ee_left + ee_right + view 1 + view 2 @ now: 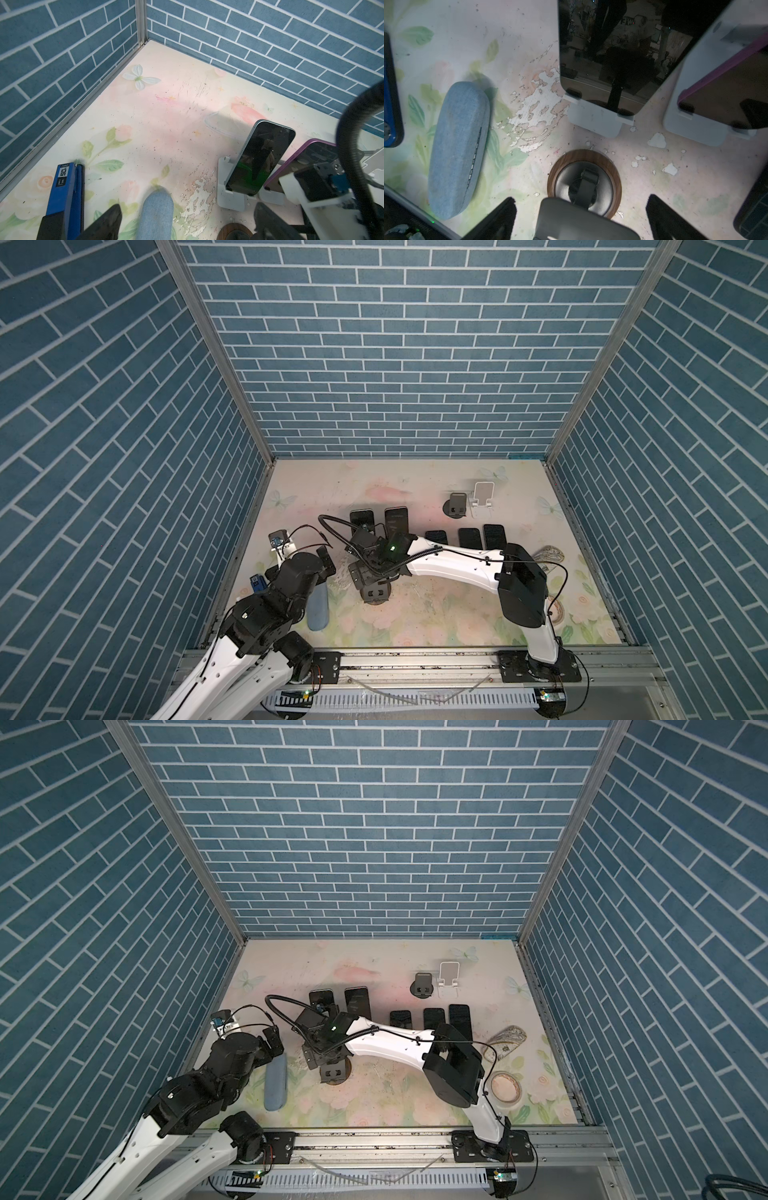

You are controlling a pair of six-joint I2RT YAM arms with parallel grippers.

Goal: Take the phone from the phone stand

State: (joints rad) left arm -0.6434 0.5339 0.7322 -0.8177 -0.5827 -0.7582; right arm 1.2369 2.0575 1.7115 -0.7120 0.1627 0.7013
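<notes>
On its stand [230, 195], phone [260, 154] leans lengthwise upright

Purple phone [307, 164] partly hidden behind cable, stapler [64, 193] cut off at 7 o'clock, left fingers [108, 220] blurred

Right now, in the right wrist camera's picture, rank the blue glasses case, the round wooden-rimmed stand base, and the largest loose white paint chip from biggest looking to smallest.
1. Blue glasses case, the longest shape here.
2. Round wooden-rimmed stand base: clearly shorter than the case, though the stand's grey plate hides part of it.
3. Largest white paint chip, far smaller.
All lie on the mat, so nearness hardly changes the order.
</notes>
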